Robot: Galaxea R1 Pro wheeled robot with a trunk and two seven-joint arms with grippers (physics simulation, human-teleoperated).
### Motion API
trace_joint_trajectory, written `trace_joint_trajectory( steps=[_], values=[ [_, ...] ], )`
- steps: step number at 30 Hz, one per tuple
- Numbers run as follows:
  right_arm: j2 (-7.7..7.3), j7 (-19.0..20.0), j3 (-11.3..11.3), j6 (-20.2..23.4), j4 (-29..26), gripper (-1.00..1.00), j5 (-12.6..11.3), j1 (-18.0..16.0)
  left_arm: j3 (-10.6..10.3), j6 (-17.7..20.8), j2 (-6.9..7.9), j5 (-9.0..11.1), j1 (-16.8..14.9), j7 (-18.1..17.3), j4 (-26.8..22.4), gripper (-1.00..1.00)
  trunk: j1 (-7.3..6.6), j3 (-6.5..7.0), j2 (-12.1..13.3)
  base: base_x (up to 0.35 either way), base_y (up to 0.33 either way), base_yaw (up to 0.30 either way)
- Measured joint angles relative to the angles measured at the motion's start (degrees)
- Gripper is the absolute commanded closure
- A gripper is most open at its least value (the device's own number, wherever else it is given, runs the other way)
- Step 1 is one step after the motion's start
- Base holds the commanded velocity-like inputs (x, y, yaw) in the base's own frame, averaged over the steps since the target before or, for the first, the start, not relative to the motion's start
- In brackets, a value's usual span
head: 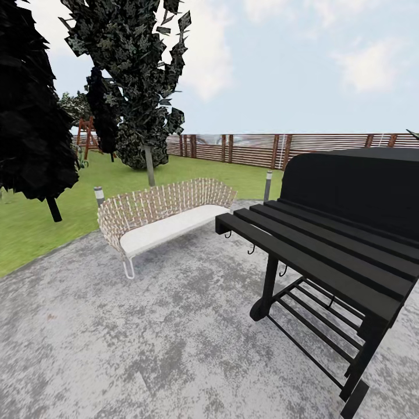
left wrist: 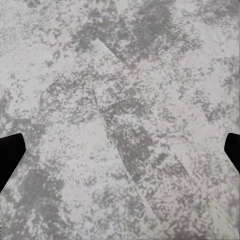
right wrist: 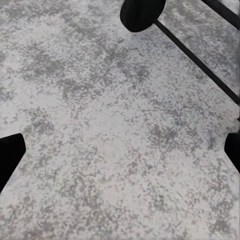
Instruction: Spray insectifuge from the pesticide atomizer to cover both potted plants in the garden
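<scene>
1. Left pincer [left wrist: 120, 150]: dark fingertips [left wrist: 10, 155] at opposite edges of the left wrist view, set wide apart, nothing between them. Beneath it lies mottled grey stone paving [left wrist: 120, 75] with a faint slab seam crossing on a diagonal.
2. Right pincer [right wrist: 120, 150]: the same wide spread, with nothing held. Below it is grey paving, plus a black wheel [right wrist: 142, 14] and thin black rails [right wrist: 200, 62] of the grill's lower frame.
3. Head view, nearest ground: grey speckled paving covers the foreground.
4. To the right stands a black barbecue grill [head: 349, 192], its slatted side shelf [head: 314, 250] reaching leftward, small hooks hanging under the shelf edge, and a slatted rack low between the legs.
5. Just beyond the shelf's end is a wicker garden sofa [head: 166, 212] with a white seat cushion, standing on the paving near the lawn's edge.
6. Two short bollard lights: one [head: 99, 195] beside the sofa's left end, one [head: 267, 185] between the sofa and the grill.
7. Green lawn [head: 35, 227] of the garden lies left and behind. Dark-leaved trees [head: 137, 81] rise from it.
8. Far back, a brown wooden slat fence [head: 244, 148] rings the lawn, with a reddish wooden frame [head: 87, 137] to the far left.
9. Pesticide atomizer and potted plants: location cannot be told from these views.
</scene>
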Motion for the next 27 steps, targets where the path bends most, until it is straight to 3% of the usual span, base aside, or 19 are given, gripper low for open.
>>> trace_joint_trajectory(
  steps=[5, 14, 21, 27],
  values=[
    [-0.12, -0.3, -0.2, -0.1, 0.1, -1.00, 0.2, 0.0, 0.2, -2.3, 0.35, 1.8, -0.8, 0.0, 0.6, -1.00, 0.00, -0.03, 0.0, 0.000, 0.000, 0.094],
    [-0.14, -0.4, -0.2, -0.1, 0.7, -1.00, 0.2, 0.0, 0.5, -4.0, 1.15, 2.2, -0.6, 0.1, 0.9, -1.00, 0.00, -0.29, 0.0, 0.000, 0.000, 0.254],
    [-0.05, -0.4, 0.1, -0.2, 0.7, -1.00, 0.2, 0.0, 4.5, -4.1, 1.17, 2.2, -0.7, 0.0, 1.0, -1.00, 1.31, -1.61, -2.4, 0.000, 0.000, 0.265],
    [-0.04, -0.4, 0.2, -0.2, 0.8, -1.00, 0.2, 0.0, 5.3, -4.1, 1.17, 2.2, -0.7, 0.1, 1.0, -1.00, 2.63, -2.90, -4.8, 0.000, 0.000, 0.227]
  ],
)
